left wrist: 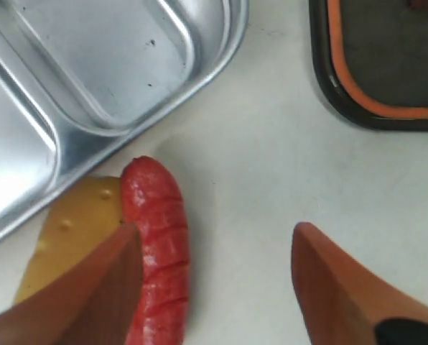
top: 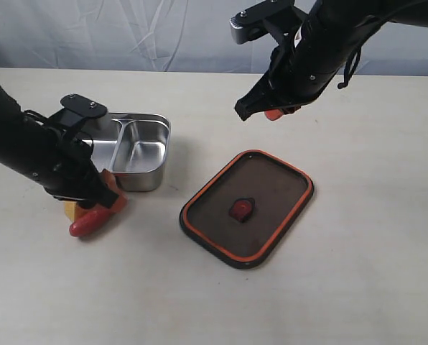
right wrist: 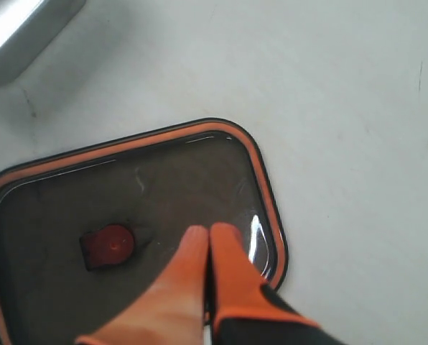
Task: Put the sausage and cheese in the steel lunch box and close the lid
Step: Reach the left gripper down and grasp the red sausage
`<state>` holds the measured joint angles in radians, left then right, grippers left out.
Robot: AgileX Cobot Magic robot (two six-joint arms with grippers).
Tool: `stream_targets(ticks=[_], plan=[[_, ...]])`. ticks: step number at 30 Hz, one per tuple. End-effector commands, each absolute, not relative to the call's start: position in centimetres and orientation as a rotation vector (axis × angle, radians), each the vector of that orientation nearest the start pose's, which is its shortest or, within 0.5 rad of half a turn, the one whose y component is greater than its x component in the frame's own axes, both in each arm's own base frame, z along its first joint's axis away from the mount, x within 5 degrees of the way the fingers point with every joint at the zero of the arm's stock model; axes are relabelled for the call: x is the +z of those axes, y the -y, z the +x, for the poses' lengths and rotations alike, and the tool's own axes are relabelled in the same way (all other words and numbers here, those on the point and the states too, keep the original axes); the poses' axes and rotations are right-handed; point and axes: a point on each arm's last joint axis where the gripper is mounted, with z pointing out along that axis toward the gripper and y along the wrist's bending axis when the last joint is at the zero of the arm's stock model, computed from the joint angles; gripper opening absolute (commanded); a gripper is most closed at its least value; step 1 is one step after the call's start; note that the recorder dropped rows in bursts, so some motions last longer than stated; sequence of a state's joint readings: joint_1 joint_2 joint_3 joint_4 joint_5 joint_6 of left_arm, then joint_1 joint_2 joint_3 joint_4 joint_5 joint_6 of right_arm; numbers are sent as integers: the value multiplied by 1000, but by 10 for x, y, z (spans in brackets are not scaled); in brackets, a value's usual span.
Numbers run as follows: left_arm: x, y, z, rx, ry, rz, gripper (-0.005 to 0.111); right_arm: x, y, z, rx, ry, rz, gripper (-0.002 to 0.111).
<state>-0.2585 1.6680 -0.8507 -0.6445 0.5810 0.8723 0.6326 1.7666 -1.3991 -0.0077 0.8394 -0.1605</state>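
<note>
At the lower left the left gripper [left wrist: 210, 287] sits low over the table [top: 357, 273], jaws spread wide and gripping nothing. The sausage [left wrist: 156, 244] lies between them, hard by one jaw and touching the cheese [left wrist: 74, 230], both just outside the box [top: 138, 180]. The lid [top: 271, 190] lies flat at mid-frame, orange rim up, apart from the box. Above it, right of centre, the right gripper [top: 273, 113] hangs in the air, jaws pressed together, holding nothing.

Bright, even light with soft shadows.
The steel lunch box [top: 142, 180] shines with pale reflections, a small glare sits on the lid [right wrist: 164, 187], and the close gripper fingers [left wrist: 336, 287] look blurred.
</note>
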Motion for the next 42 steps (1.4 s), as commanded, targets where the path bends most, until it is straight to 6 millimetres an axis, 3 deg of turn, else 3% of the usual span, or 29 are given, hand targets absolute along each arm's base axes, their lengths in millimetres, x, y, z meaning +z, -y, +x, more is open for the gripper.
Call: stream_targets(ticks=[1, 14, 19, 25, 29, 36, 42], plan=[[168, 108, 292, -423, -2587, 856, 59, 264, -221, 306, 126, -2486, -1046, -1], [149, 111, 299, -462, -2659, 887, 59, 264, -220, 305, 122, -2503, -1051, -1], [133, 110, 298, -460, -2728, 905, 59, 264, -220, 305, 122, -2503, -1051, -1], [131, 111, 294, -495, -2758, 929, 58, 264, -220, 305, 122, -2503, -1051, -1], [131, 111, 292, -521, -2781, 934, 41, 264, -220, 305, 122, -2502, -1050, -1], [116, 111, 282, -606, -2893, 1016, 40, 264, -220, 305, 122, -2501, -1053, -1], [112, 111, 283, -602, -2926, 943, 36, 264, -220, 305, 120, -2506, -1055, -1]])
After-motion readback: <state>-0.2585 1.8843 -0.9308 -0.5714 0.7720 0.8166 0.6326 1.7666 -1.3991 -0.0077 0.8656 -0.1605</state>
